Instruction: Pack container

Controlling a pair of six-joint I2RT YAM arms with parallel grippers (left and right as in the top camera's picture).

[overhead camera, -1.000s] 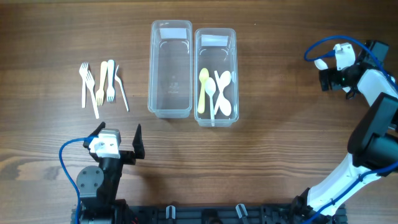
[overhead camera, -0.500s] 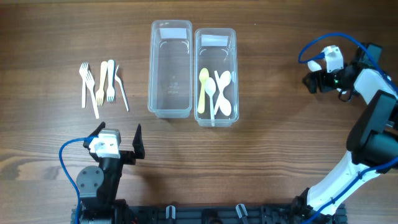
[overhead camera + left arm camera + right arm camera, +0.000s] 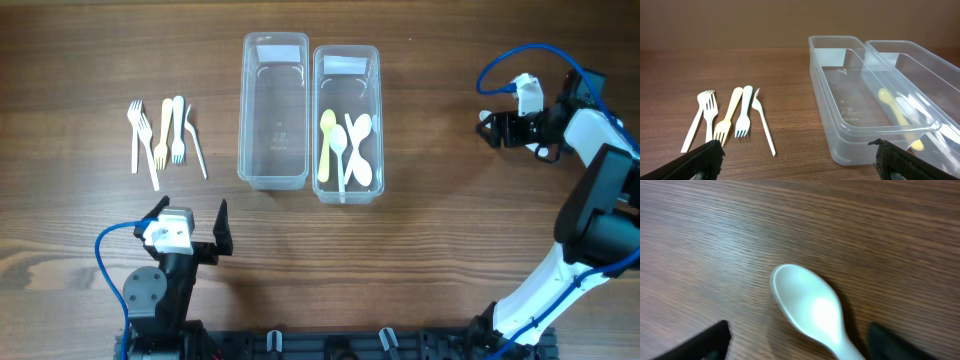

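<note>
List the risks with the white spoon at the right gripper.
1. The white spoon shows between the right gripper's widely spread fingers. No firm grip shows, so it may stay on the table, far from the spoon container.
2. The empty container stands right beside that one, so a slightly off release could put it in the wrong one.

This looks like a robot lab. A left robot arm and a right robot arm stand at a plain wooden table, by a black metal rail. Blue wires loop off them. The wall is bare.
</note>
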